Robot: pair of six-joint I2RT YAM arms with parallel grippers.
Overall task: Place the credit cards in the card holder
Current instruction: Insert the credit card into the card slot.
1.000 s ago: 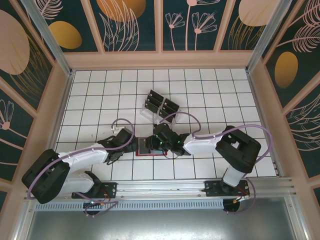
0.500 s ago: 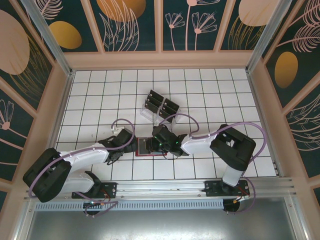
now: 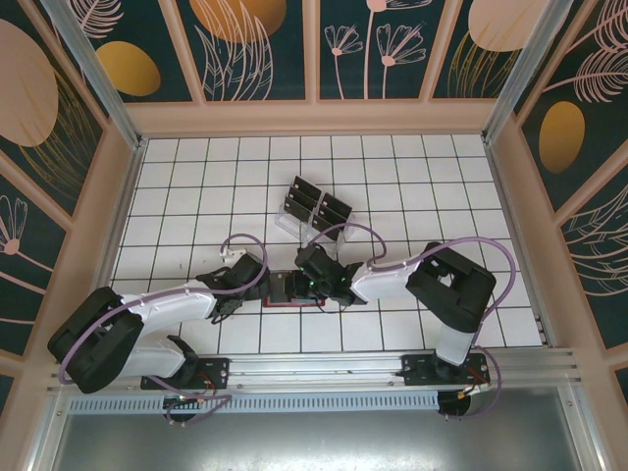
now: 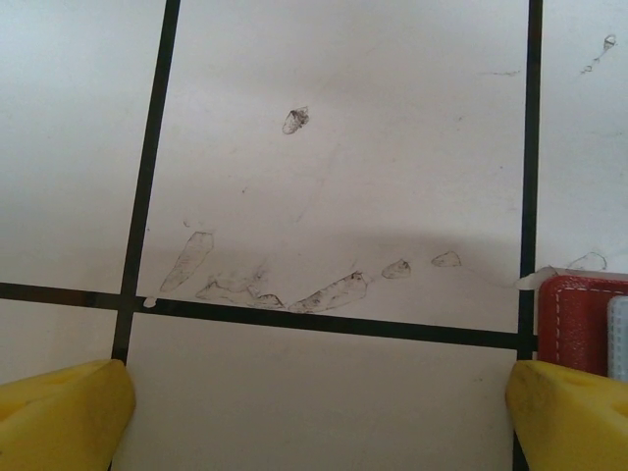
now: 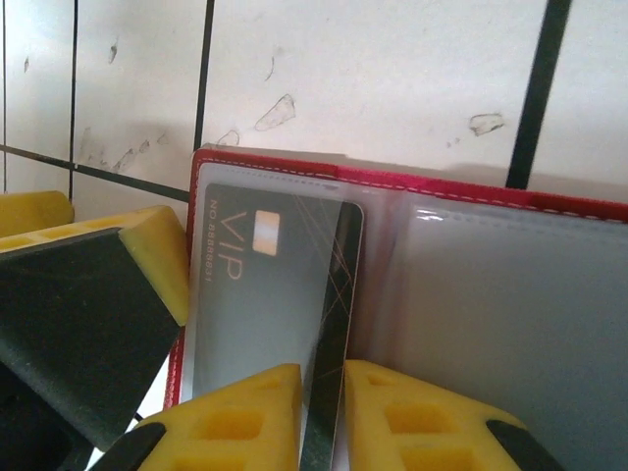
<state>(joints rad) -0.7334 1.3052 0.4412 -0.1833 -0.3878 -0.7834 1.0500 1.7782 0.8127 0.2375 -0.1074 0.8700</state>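
**Q:** Right gripper (image 5: pixel 322 417), state?

**A:** Fingers almost closed, just above a dark VIP credit card (image 5: pixel 260 294). The card's far end lies over the left half of the open card holder (image 5: pixel 510 304). Whether it has gone under the pocket film cannot be told.

**Q:** Card holder position?

**A:** Open flat on the white gridded table (image 3: pixel 196 196). It is close to the near edge, roughly midway between the left and right edges. It has a red rim with pale stitching, and its grey-blue pockets face up.

**Q:** Left gripper (image 4: pixel 314 417)?

**A:** Jaws wide apart, with only bare tabletop between them. The yellow fingertips (image 4: pixel 59 417) are low over the table. One fingertip sits just beside the card holder's left edge; contact cannot be told.

**Q:** Other cards?

**A:** Dark credit cards (image 3: pixel 306 192) stand upright in a clear slotted rack (image 3: pixel 289 220). The rack is farther from the near edge than the card holder, toward the middle of the table. It is apart from both grippers, and the two grippers face each other across the card holder.
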